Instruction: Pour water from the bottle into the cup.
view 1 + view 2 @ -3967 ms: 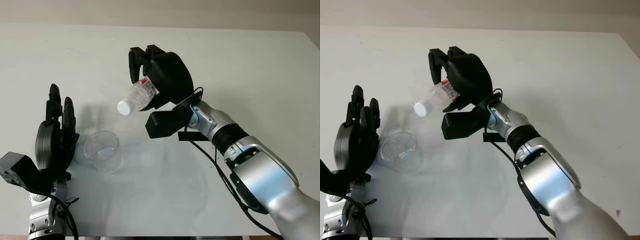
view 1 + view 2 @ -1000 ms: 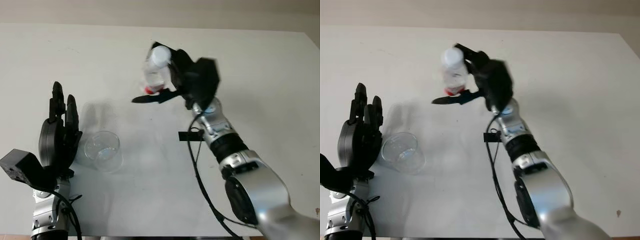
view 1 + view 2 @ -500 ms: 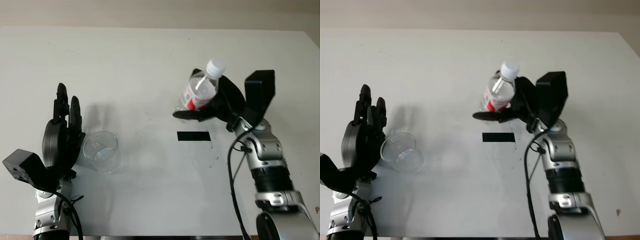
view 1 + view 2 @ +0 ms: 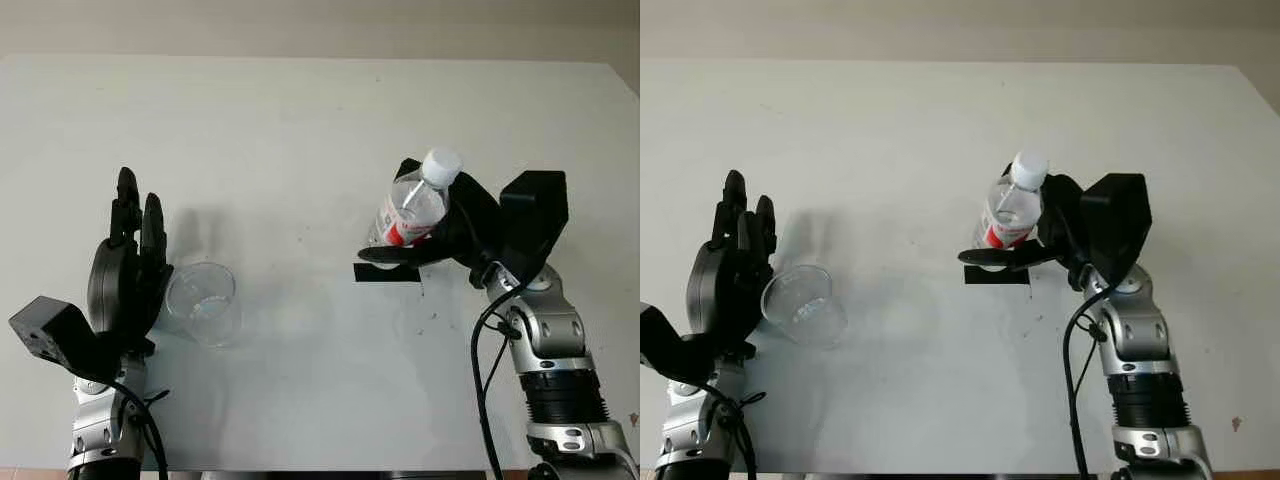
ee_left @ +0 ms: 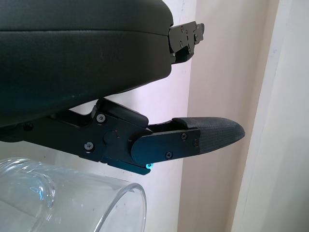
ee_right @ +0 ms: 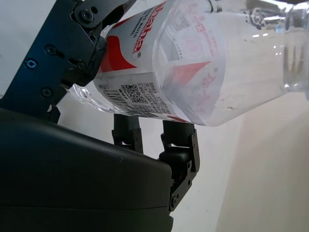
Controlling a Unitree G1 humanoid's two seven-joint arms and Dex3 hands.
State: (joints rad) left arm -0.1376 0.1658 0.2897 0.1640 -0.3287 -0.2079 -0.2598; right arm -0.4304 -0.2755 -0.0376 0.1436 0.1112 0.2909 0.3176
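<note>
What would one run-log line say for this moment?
right hand: holds capped bottle upright above black mark | left hand: open beside cup

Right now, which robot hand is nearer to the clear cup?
The left. The left robot hand is open right beside the clear cup, on its left side. The right robot hand is far across the table, holding the bottle.
</note>
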